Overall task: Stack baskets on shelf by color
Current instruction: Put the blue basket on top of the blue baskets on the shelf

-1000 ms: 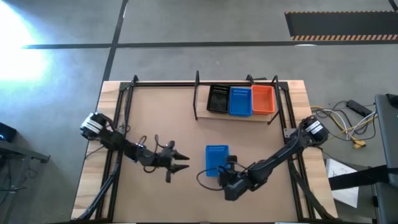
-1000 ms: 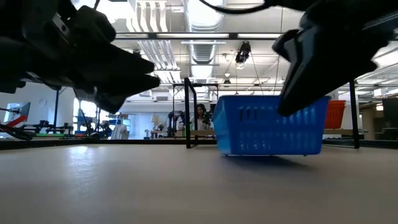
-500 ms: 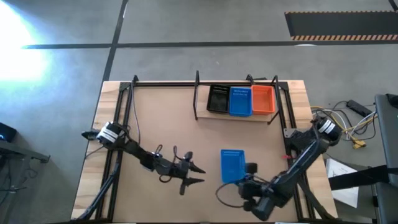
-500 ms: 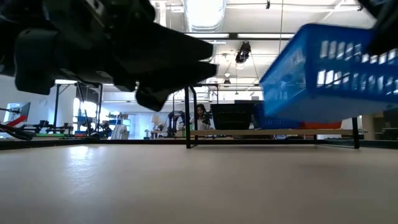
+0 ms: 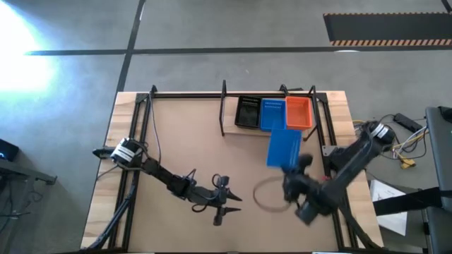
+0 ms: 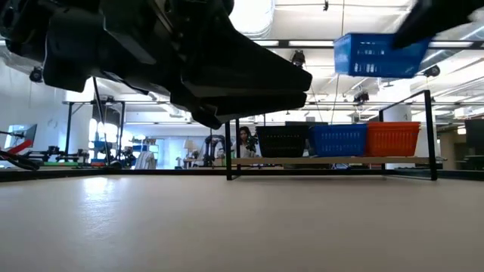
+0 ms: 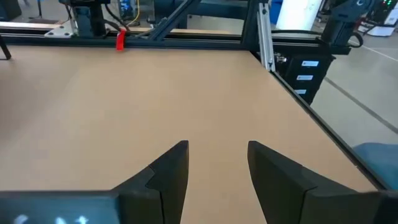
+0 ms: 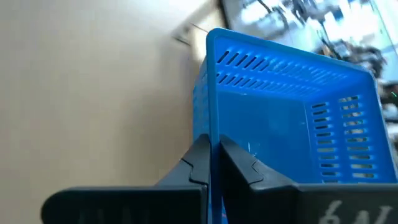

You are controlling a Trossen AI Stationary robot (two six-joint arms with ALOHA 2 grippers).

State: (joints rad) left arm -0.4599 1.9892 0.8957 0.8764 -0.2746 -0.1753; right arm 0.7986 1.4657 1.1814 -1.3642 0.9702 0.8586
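Observation:
On the shelf (image 5: 272, 132) at the table's far side stand a black basket (image 5: 247, 111), a blue basket (image 5: 273, 114) and an orange basket (image 5: 299, 113) in a row, also seen in the low view as black (image 6: 281, 141), blue (image 6: 338, 140) and orange (image 6: 393, 138). My right gripper (image 8: 214, 158) is shut on another blue basket (image 5: 284, 148), which hangs high above the table (image 6: 374, 55), just short of the shelf. My left gripper (image 5: 229, 201) stands open near the table's near edge, nothing between its fingers (image 7: 171, 171). My right gripper pinches one short wall of the blue basket at its rim (image 8: 211, 140), one finger inside the basket and one outside. The fingers come from the table's near side, slanting down. The basket is lifted clear of the table and reaches out from the fingers toward the shelf.
Black frame rails run along the table's left side (image 5: 145, 120) and right side (image 5: 326, 130). A dark cable loop (image 5: 265, 194) lies near the right arm. Bare tabletop (image 5: 191, 141) spreads between the shelf and my left gripper.
My right gripper has raised the blue basket off the table and carried it toward the right and far edges, up toward the shelf, turning as it went. My left gripper, still open, has slid toward the table's right and slightly toward the near edge.

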